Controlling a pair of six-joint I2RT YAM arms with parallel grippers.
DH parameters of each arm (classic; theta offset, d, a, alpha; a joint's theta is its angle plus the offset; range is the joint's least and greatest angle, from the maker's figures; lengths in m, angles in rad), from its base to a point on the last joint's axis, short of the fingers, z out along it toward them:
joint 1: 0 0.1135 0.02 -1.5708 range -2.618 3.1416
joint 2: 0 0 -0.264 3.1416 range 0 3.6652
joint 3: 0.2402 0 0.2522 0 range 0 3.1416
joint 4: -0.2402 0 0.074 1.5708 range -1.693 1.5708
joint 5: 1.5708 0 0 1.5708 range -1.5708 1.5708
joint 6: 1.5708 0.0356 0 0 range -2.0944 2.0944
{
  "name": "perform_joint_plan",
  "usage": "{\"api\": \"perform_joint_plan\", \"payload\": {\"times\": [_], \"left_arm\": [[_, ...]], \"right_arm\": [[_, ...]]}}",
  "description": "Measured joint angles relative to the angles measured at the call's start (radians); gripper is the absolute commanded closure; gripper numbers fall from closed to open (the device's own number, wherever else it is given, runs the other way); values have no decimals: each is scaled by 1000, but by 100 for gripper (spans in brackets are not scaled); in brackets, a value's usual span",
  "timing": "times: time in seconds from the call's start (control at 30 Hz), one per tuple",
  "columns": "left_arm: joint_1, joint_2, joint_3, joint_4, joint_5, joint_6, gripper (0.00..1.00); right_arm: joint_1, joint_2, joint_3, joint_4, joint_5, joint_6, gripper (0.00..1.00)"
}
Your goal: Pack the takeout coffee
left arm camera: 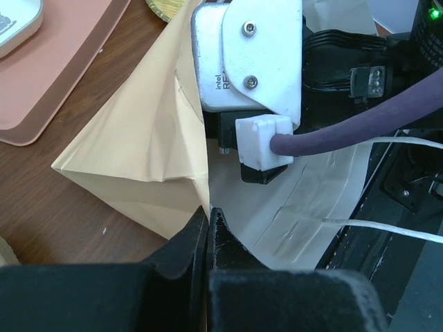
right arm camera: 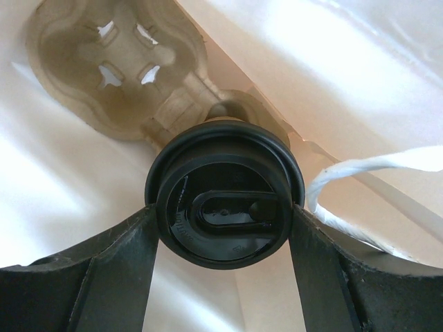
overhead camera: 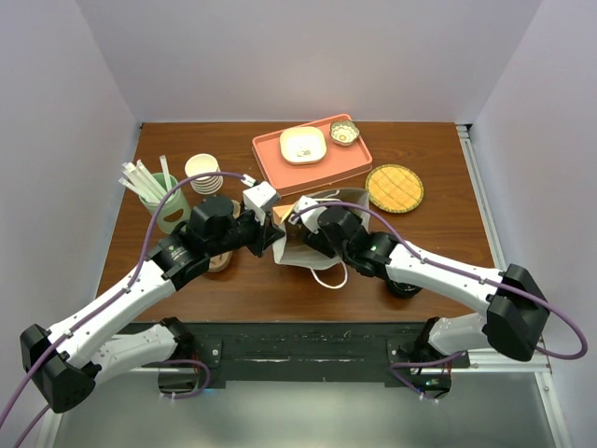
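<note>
Coffee lid (right arm camera: 225, 197): glossy black plastic. Bag (left arm camera: 135, 142): matt tan paper, creased. Carrier (right arm camera: 104, 76): rough moulded pulp. Table (overhead camera: 438, 224): smooth wood.

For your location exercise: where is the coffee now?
Right wrist view, centre: the coffee sits inside the bag, held in the jaws of the right gripper, over a socket of the carrier.
</note>
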Motion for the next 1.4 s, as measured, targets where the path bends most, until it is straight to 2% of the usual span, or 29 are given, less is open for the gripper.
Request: {"api": "perform_joint_plan", "payload": {"times": [0.07,0.2,0.3,0.37,0.53,0.87,1.1,1.4], "left_arm": [[0,0,0,0,-3,0,100],[1,2,0,1,-5,0,100],[1,5,0,3,-6,6,100],[1,7,0,5,-9,8,100],[2,11,6,5,-13,12,100],[2,14,9,11,-13,16,100],[-1,14,10,31,27,20,100],[2,14,5,42,95,94,100]], "right_arm": [[0,5,-4,14,2,5,57],[0,6,-19,39,12,19,52],[0,16,-20,58,24,30,52],[0,23,-20,67,34,36,57],[-2,29,-20,81,53,53,52],[-3,18,-20,56,77,86,55],[-21,-69,-55,-1,-20,94,55],[-42,-108,-97,24,-89,30,58]]}}
